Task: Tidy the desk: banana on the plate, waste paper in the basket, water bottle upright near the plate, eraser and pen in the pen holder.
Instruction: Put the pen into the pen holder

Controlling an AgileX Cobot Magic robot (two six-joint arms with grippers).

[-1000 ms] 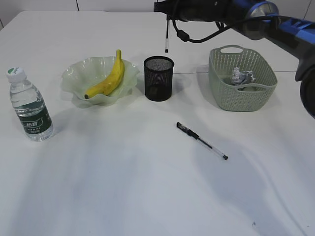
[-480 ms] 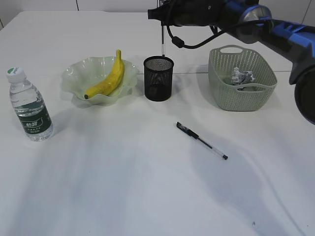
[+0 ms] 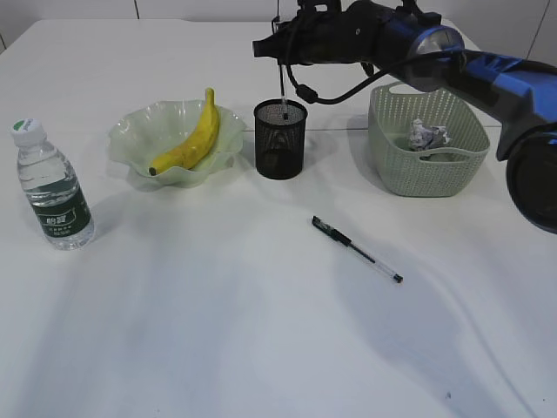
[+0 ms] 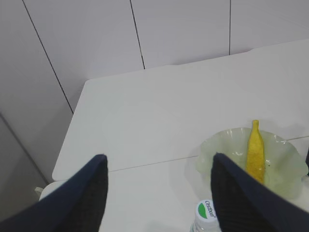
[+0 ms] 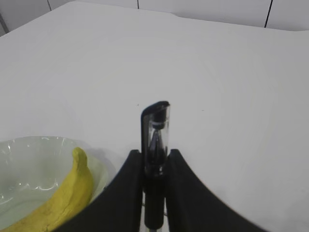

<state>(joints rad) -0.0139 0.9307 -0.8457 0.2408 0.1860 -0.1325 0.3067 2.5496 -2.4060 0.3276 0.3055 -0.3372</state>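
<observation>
holding a thin black pen (image 3: 283,91) tight, the right gripper (image 3: 280,54) dips its tip into the black mesh cup (image 3: 280,139); left gripper (image 4: 159,193) gapes.

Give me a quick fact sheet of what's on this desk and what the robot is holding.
Right fingers: closed on a pen, held upright above the pen holder, tip at its mouth
Left fingers: open, holding nothing
Banana: in the plate
Waste paper: in the basket
Water bottle: upright, left of the plate
Second pen: lying on the desk
Eraser: not visible
</observation>
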